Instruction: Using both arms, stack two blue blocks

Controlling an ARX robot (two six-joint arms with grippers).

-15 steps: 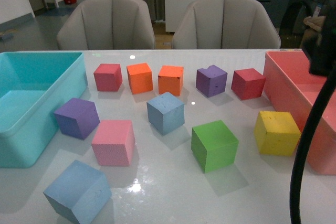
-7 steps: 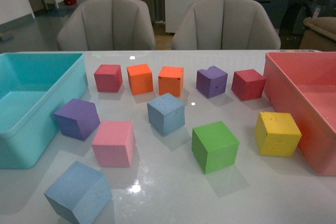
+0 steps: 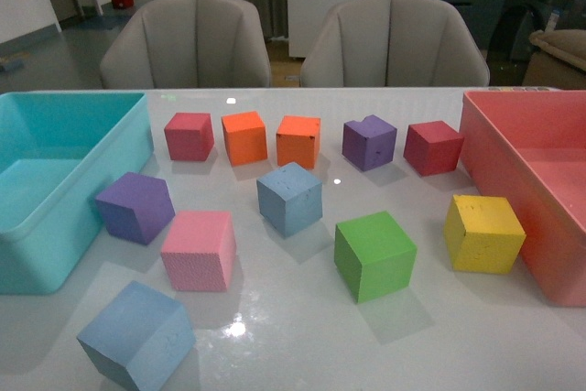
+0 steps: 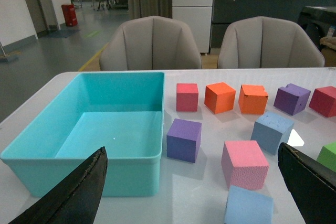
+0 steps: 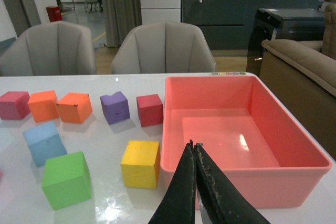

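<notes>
The gripper stands wide open, one dark finger in the frame's lower left corner and the other in the lower right. Between them, a turquoise bin fills the left half on a white table. Just right of it sits a purple cube, then a pink cube, with one blue block at the bottom edge and another blue block further right. A row of red, orange and purple cubes crosses the middle; a green cube is cut off at the right edge. Two grey chairs stand above.
</notes>
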